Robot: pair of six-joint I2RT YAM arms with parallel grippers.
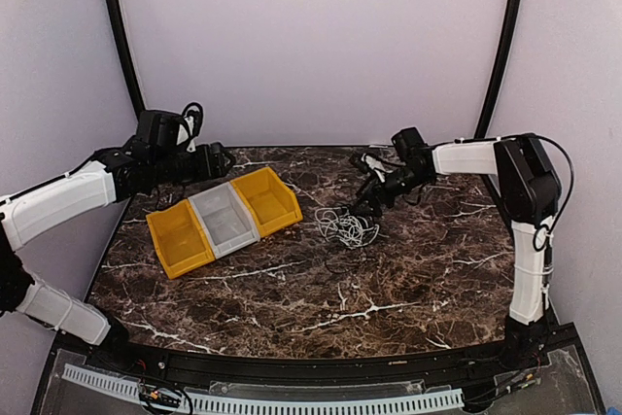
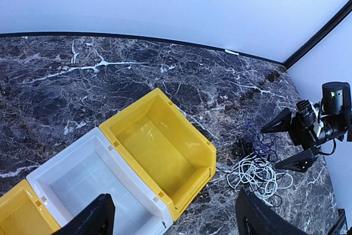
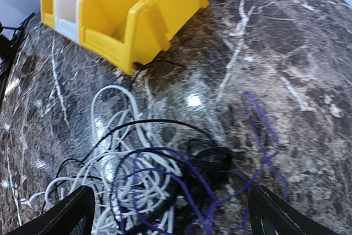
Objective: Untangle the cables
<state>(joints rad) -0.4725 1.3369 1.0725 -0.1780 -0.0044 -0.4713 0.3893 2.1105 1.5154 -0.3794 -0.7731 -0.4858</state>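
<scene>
Three bins (image 1: pixel 225 219) near tangled cables (image 1: pixel 347 227)

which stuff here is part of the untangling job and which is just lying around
Part of the job:
- the cables, a tangle of white, black and purple cords
- the right gripper, open, close beside them

Just lying about:
- the yellow bin next to the cables
- the white bin
- the other yellow bin
All three are empty.
</scene>
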